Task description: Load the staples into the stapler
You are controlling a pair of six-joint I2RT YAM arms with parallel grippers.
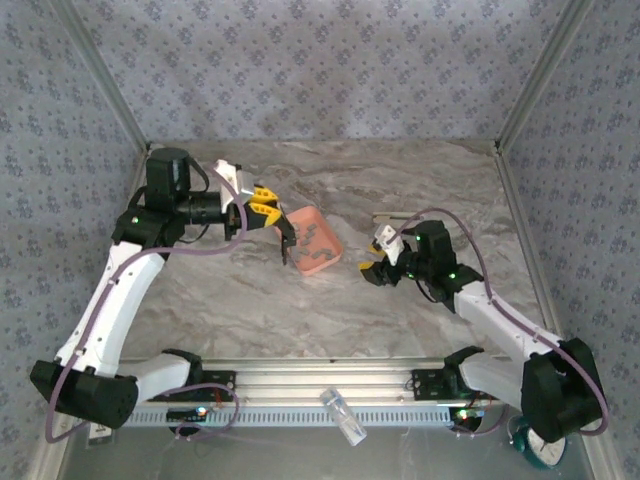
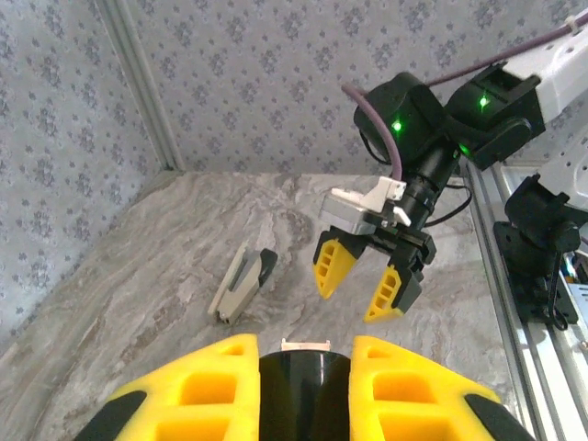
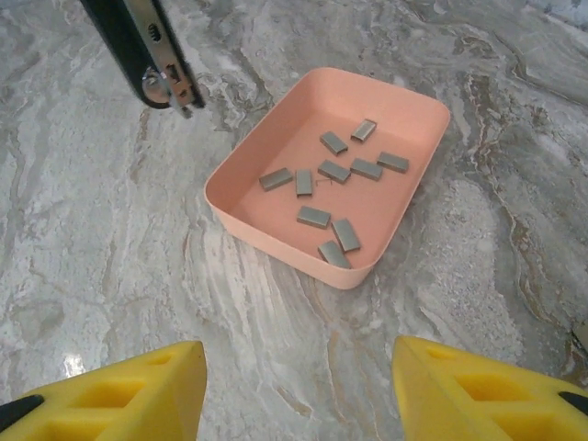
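Observation:
My left gripper (image 1: 262, 208) is shut on a black stapler (image 1: 286, 240), which hangs slanting over the left edge of the salmon tray (image 1: 335, 232). In the left wrist view the stapler (image 2: 303, 395) sits between my yellow fingers (image 2: 202, 386), its metal tip pointing away. Several dark grey staples (image 3: 335, 172) lie loose inside the tray (image 3: 276, 234). The stapler's metal-tipped end (image 3: 152, 55) hangs just left of the tray's near corner. My right gripper (image 3: 296, 367) stands open above bare table, short of the tray's near wall, with nothing between its fingers. It also shows in the left wrist view (image 2: 349, 303).
A grey and black stapler-like piece (image 2: 237, 287) lies flat on the marble behind the right gripper, also seen from above (image 1: 385, 217). A clear plastic item (image 1: 343, 415) rests on the near rail. Patterned walls and metal posts close in the table on three sides.

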